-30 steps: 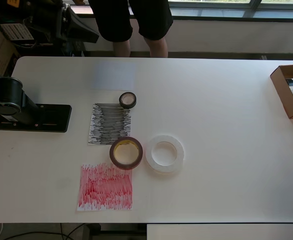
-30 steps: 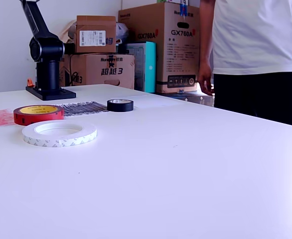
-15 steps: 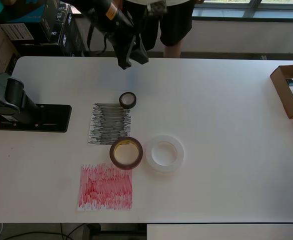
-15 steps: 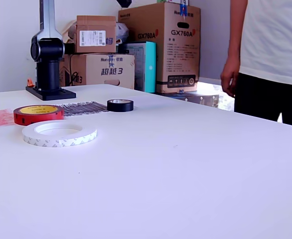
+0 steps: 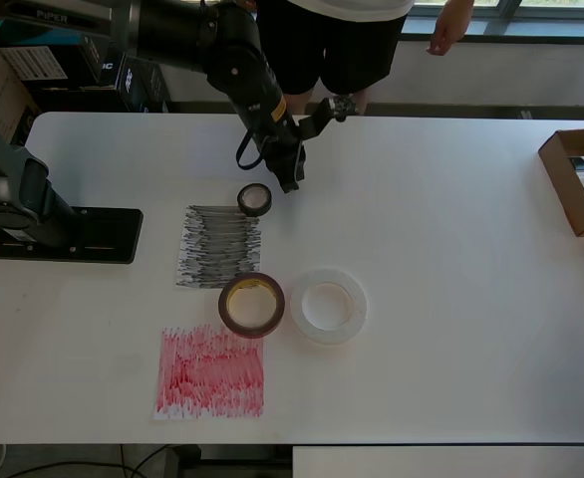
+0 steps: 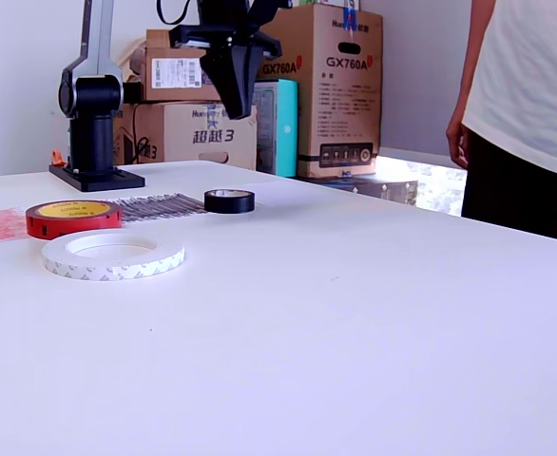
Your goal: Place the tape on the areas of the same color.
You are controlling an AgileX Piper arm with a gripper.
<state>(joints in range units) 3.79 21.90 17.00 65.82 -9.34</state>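
A small black tape roll (image 5: pixel 254 199) lies flat on a white table (image 5: pixel 451 249), touching the top right corner of a black-scribbled paper patch (image 5: pixel 219 246) as the overhead view shows it, mostly off the patch. Below that patch a reddish-brown roll with a yellowish core (image 5: pixel 251 305) rests between the black patch and a red-scribbled patch (image 5: pixel 210 372), overlapping the red patch's upper edge at most slightly. Just to its right a large translucent white roll (image 5: pixel 328 306) sits on bare table. A plain white patch cannot be made out against the white tabletop. So, by the look of it, no roll is properly on its colour yet.

The robot arm's gripper (image 5: pixel 290 171) hangs just above and to the right of the black roll, pointing down, holding nothing; its jaws are together. It appears placed to descend on the black roll first.

At the table's far right sits a cardboard box (image 5: pixel 579 179). A person (image 5: pixel 322 40) stands behind the table
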